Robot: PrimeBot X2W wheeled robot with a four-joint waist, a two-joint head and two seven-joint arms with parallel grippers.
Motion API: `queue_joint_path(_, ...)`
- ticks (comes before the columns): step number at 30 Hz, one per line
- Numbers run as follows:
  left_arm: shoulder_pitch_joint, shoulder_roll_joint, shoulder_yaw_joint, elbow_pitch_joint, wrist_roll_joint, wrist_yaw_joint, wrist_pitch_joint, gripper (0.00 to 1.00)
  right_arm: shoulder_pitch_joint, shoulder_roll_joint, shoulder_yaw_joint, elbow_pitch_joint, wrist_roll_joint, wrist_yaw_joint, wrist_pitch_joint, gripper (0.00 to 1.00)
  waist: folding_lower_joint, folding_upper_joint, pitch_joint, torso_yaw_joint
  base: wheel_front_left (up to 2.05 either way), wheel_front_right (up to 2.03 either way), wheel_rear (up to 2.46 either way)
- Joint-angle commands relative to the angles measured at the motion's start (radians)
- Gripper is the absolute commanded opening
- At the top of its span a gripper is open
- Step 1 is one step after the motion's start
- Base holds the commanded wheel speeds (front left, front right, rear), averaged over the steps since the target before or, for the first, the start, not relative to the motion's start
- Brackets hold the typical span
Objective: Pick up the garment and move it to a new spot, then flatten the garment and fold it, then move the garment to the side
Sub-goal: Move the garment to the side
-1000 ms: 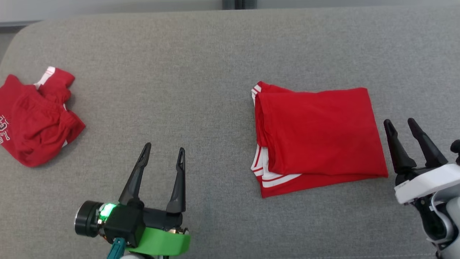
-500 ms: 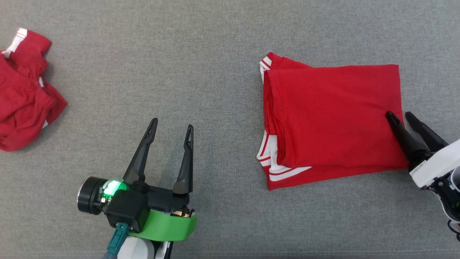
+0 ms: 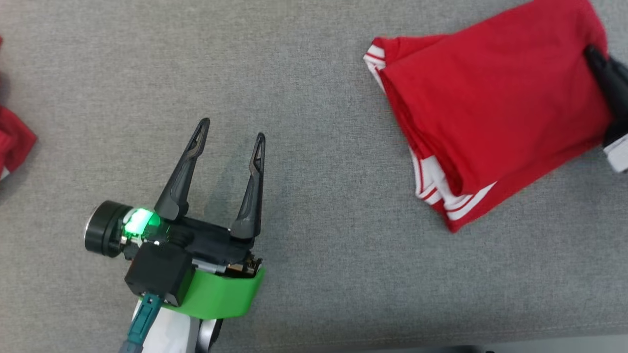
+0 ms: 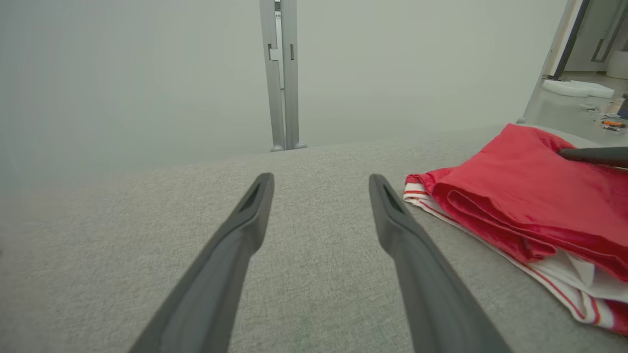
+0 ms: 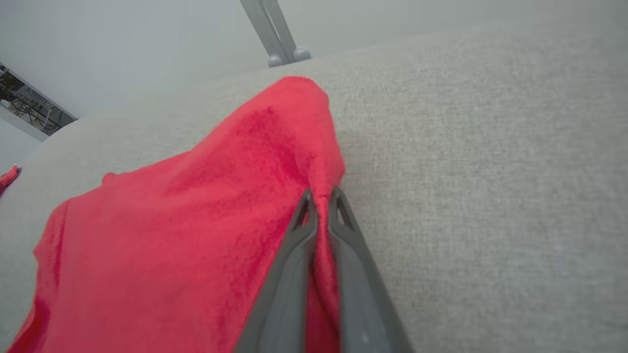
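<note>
Here, the right gripper (image 5: 321, 194) pinches a ridge of soft, folded red garment (image 3: 490, 98); left gripper (image 3: 231, 129) spread.

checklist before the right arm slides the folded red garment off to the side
1. Right end effector pinching the folded garment at its edge: ok.
2. All layers inside the pinch: cannot tell.
3. Fold intact, layers stacked: ok.
4. Left end effector open, apart from the cloth: ok.
5. Second red garment well apart on the grey surface: ok.
</note>
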Motion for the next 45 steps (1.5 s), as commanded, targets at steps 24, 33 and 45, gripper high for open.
queue_joint_path(24, -0.092, 0.124, -0.029, -0.164, 0.080, 0.005, 0.001, 1.00, -0.315, -0.212, -0.167, 0.324, -0.133, 0.000, -0.066, 0.00, -0.0001, 0.0000, 0.273, -0.144, 0.00, 0.00, 0.00)
queue_joint_path(33, -0.090, 0.126, -0.053, -0.157, 0.064, 0.026, 0.001, 1.00, -0.351, -0.273, -0.224, 0.405, -0.198, 0.000, -0.071, 1.00, -0.0001, 0.0000, 0.246, -0.085, 0.00, 0.00, 0.00)
queue_joint_path(45, -0.018, 0.065, -0.052, -0.050, -0.007, 0.070, 0.000, 1.00, -0.190, 0.061, -0.277, 0.371, -0.494, 0.000, -0.090, 1.00, -0.0001, 0.0000, -0.018, 0.010, 0.00, 0.00, 0.00)
